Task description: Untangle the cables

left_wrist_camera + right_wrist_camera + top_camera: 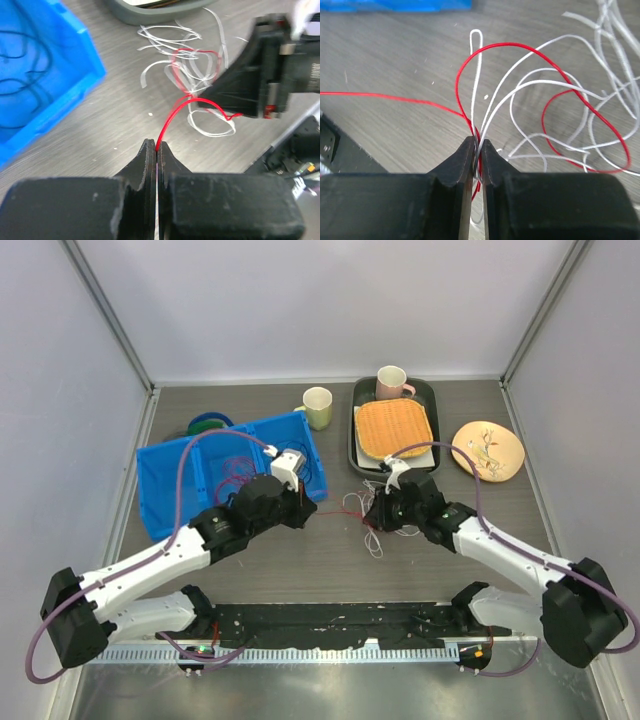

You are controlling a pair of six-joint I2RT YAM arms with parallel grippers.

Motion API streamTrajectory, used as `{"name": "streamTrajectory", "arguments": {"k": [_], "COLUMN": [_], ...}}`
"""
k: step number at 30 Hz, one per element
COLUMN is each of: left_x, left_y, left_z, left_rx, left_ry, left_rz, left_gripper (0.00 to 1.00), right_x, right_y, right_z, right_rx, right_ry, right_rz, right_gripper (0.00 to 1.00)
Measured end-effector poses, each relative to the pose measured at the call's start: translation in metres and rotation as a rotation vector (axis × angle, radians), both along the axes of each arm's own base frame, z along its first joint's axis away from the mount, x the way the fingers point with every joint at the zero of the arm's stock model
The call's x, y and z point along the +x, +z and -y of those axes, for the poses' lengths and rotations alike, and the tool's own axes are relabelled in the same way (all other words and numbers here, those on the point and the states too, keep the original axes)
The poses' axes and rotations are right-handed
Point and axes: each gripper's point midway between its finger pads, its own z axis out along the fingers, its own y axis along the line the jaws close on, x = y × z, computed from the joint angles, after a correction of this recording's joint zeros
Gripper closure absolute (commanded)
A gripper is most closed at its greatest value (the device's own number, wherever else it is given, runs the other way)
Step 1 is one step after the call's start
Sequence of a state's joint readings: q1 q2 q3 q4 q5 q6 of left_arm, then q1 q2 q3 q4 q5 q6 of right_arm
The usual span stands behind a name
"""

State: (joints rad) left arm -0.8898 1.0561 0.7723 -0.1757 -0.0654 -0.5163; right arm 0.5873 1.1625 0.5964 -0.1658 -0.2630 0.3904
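Jaws of the left gripper (156,145) are clamped fully together at mid-table on a single red cable (167,120), which rises from the fingertips and curves away across the grey wood-grain table (300,570) toward the right gripper (476,142). That gripper's jaws are closed as well, pinching the same red strand along with several white cables (540,82). Just beyond the two grippers the red and white wires lie in a loose knot of overlapping loops on the tabletop, with a blue bin (150,490) on the left and a dark tray (356,440) behind. Thin dark cables (20,65) curl inside the bin. A woven orange mat (393,428) rests in the tray, with a pink mug (391,383) at its far end. Farther back stand a pale mug (318,407) and a floral plate (487,450), while a green-and-blue coil (208,423) sits behind the bin.
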Motion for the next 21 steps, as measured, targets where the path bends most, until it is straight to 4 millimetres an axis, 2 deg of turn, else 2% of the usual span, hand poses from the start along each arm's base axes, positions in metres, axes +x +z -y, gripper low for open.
{"name": "streamTrajectory", "arguments": {"k": [2, 5, 7, 10, 14, 18, 21], "left_x": [0.007, 0.019, 0.030, 0.048, 0.063, 0.069, 0.069], "left_y": [0.000, 0.009, 0.025, 0.063, 0.104, 0.129, 0.149], "left_z": [-0.010, -0.034, -0.052, -0.084, -0.121, -0.148, -0.160], "left_rx": [0.030, 0.078, 0.098, 0.085, 0.054, 0.052, 0.050], "left_ry": [0.063, 0.184, 0.277, 0.436, 0.588, 0.684, 0.717], "left_rz": [0.013, 0.053, 0.087, 0.158, 0.221, 0.256, 0.286], "left_gripper": [1.00, 1.00, 1.00, 1.00, 1.00, 1.00, 1.00], "right_x": [0.008, 0.018, 0.023, 0.024, 0.023, 0.021, 0.020], "right_y": [0.009, 0.010, 0.002, -0.009, -0.021, -0.034, -0.043], "right_z": [0.009, 0.027, 0.048, 0.076, 0.108, 0.131, 0.145], "right_rx": [-0.015, -0.067, -0.135, -0.232, -0.338, -0.410, -0.451], "right_ry": [-0.067, -0.189, -0.290, -0.409, -0.529, -0.608, -0.651], "right_rz": [0.046, 0.069, 0.060, 0.036, 0.005, -0.044, -0.085], "right_gripper": [0.82, 0.79, 0.78, 0.77, 0.80, 0.80, 0.80]}}
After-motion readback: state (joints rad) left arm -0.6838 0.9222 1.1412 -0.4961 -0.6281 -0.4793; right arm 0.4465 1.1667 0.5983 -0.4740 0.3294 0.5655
